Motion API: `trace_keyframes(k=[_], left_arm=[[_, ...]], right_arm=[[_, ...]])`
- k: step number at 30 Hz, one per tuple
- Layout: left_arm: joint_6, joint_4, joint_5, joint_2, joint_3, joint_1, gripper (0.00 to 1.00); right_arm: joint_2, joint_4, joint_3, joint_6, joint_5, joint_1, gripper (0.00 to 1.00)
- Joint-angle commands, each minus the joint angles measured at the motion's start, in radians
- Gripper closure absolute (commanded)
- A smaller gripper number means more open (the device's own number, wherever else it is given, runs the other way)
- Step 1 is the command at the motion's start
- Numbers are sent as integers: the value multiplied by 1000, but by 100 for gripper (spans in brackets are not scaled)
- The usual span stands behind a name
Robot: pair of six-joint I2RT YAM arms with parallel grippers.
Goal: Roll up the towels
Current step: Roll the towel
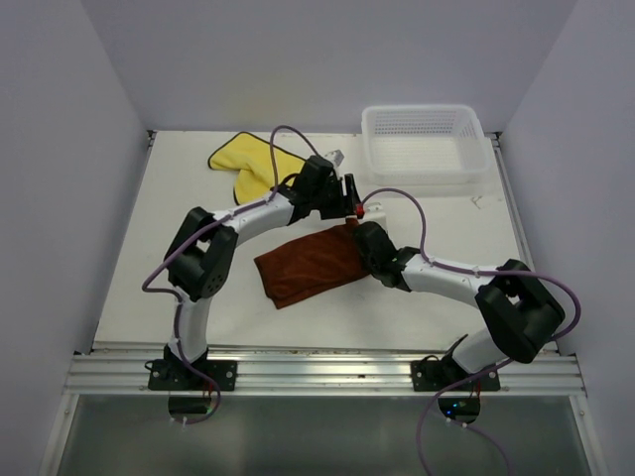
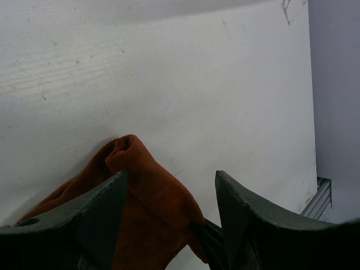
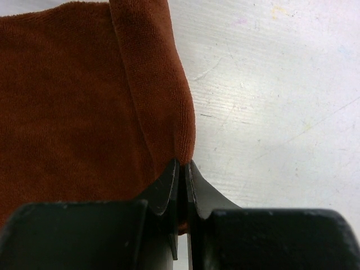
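Rust-brown towel (image 1: 308, 266), creased, lies on the near side of the white mesh basket (image 1: 425, 178). The right gripper (image 3: 183, 169) pinches its folded edge; the left gripper (image 2: 170, 177) stands open, bunched cloth below its fingers.

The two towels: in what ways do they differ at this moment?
The brown towel lies mid-table; the yellow towel lies farther back, on the left. The right gripper pinches the brown towel's edge; no gripper touches the yellow towel. Neither is rolled up yet.

The rust-brown towel (image 1: 308, 268) is plain; the yellow towel (image 1: 243, 159) is bright. The mesh basket (image 1: 427, 177) is white; the table (image 1: 179, 188) off-white
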State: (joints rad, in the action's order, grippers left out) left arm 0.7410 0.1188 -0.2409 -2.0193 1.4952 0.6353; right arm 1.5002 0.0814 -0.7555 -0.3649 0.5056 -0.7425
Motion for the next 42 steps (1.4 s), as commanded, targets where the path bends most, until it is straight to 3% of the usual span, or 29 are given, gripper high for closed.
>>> trace_keyframes(k=[1, 13, 25, 42], left_arm=[[50, -47, -47, -35, 14, 3, 32], [49, -88, -37, -128, 7, 18, 33], [3, -4, -1, -193, 88, 21, 34], [-95, 150, 97, -254, 135, 37, 58]], right_arm=[[-23, -37, 7, -2, 36, -3, 100], [-6, -39, 2, 0, 24, -1, 100], [18, -46, -1, -8, 13, -3, 100], [68, -65, -5, 41, 146, -104, 100]])
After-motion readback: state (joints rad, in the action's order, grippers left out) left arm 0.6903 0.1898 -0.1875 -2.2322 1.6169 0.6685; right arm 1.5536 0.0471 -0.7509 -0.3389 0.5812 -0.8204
